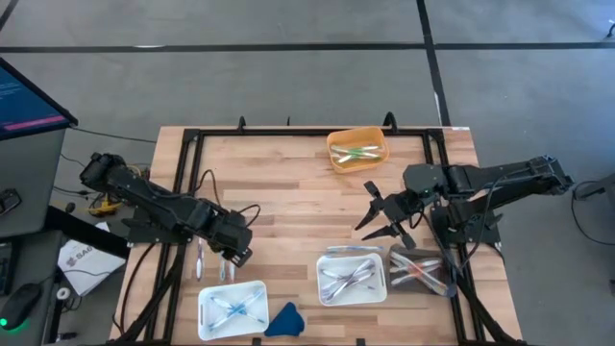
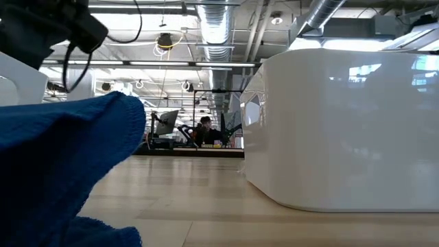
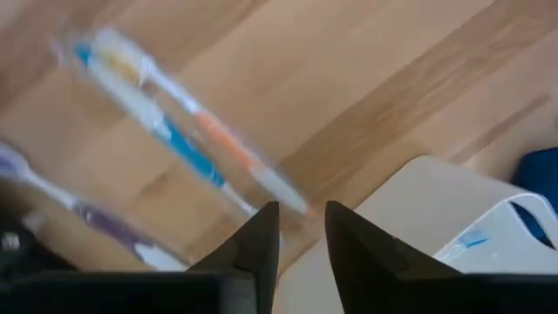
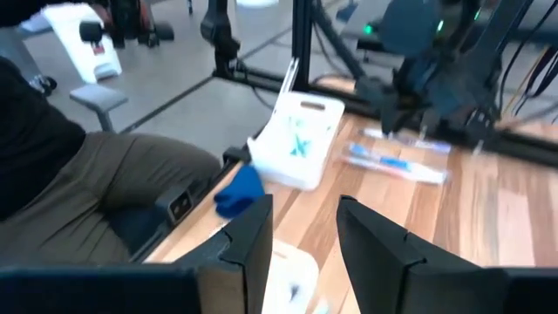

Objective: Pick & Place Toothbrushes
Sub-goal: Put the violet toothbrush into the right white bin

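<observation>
the high view alone lays out the whole wooden bench [image 1: 288, 192]: an orange tray [image 1: 357, 150] of toothbrushes near the far edge, a white tray [image 1: 232, 309] at the near left, a second white tray [image 1: 352, 277] and a clear tray [image 1: 423, 271] at the near right, each with toothbrushes inside, and a blue cloth [image 1: 284, 319] lying between the two white trays at the near edge. the left gripper [image 1: 235, 256] hangs just beyond the near-left white tray, beside three loose toothbrushes [image 1: 200, 261] lying on the wood.

the left wrist view shows what the high view cannot: the gripper's fingers [image 3: 258, 249] stand a narrow gap apart, closing, with nothing between them, above a blue and an orange wrapped toothbrush, a purple-handled toothbrush [image 3: 78, 209] beside them, and a corner of the white tray close by.

the right gripper [image 1: 389, 213] hovers over bare wood mid-bench, fingers spread and empty; its wrist view looks across to the left arm, the white tray, the cloth and a seated person's leg [image 4: 96, 183] off the bench edge.

the low view is mostly blocked by the cloth and a white tray wall, with a workshop ceiling and a distant person behind.

bare wood lies open across the bench's middle; a black frame rims its edges.
</observation>
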